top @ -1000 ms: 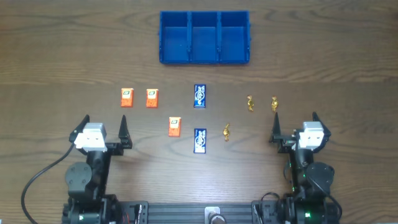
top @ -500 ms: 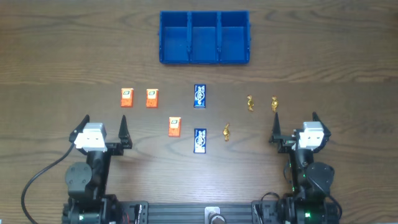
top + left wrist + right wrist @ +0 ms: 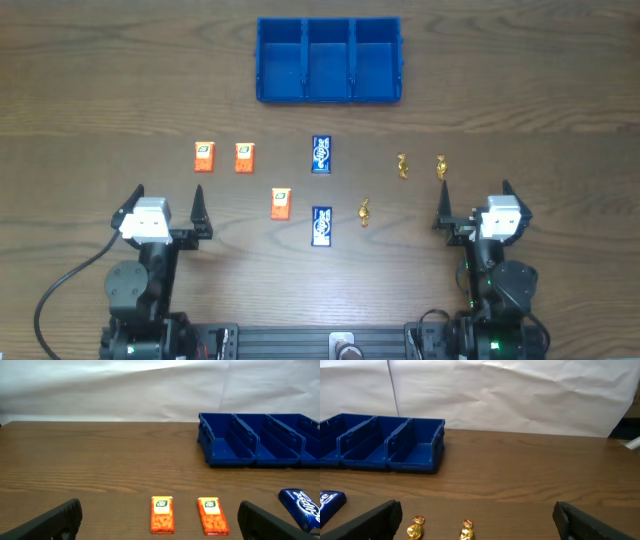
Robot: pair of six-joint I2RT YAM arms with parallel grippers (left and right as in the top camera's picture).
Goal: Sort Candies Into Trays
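Top view hasn't budged in the last second: your left gripper [image 3: 167,196] and right gripper [image 3: 475,196] sit wide open, empty, candies [image 3: 281,203] untouched, so sorting hasn't started yet.

Blue tray [image 3: 235,442], well ahead of the left jaws: outermost compartment cut by the picture's edge; ahead of the right jaws, its far end likewise cut. Blue pack [image 3: 300,509], just outside the left jaws' span, and pair of gold candies [image 3: 415,529], between the right jaws: each partly cut off. Label print on the orange packs [image 3: 162,515]: too small to tell.
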